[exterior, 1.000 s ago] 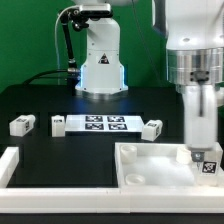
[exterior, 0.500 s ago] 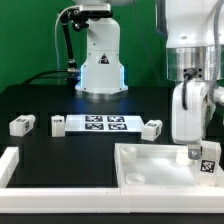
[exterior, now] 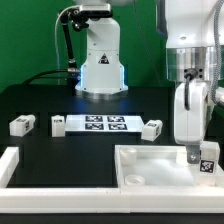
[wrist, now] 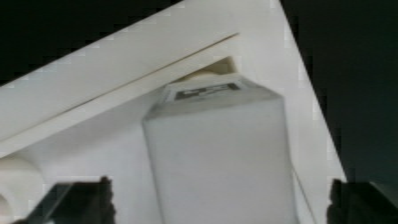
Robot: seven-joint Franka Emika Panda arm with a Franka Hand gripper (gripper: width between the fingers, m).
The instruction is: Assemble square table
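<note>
Insertion of a leg (exterior: pixel 208 157) into a corner socket of the slab (exterior: pixel 150 165) seems to be the step in hand. The slab lies at the near side of the table (exterior: pixel 40 100), toward the exterior view's right. The leg stands upright in its near corner on that side. The end effector (exterior: pixel 196 148) hangs directly over the leg and points down. In the wrist view the two dark fingertips (wrist: pixel 80 200) stand wide apart, one on each side of the leg, with a gap on both sides. So the end effector is spread and holds nothing. Whether the leg is fully seated in its socket I cannot tell, because the picture is soft there.

I judge the task to be at an early stage. Three other legs (exterior: pixel 152 128) lie on the table, apart from the slab: one at each end of the marker board (exterior: pixel 105 122) and one further to the exterior view's left. The next move calls for one of two things. If the leg is loose, the fingers must close on it and turn it tight. If it is firm, the arm must rise straight up, so that no finger knocks it, and then go for another leg.
</note>
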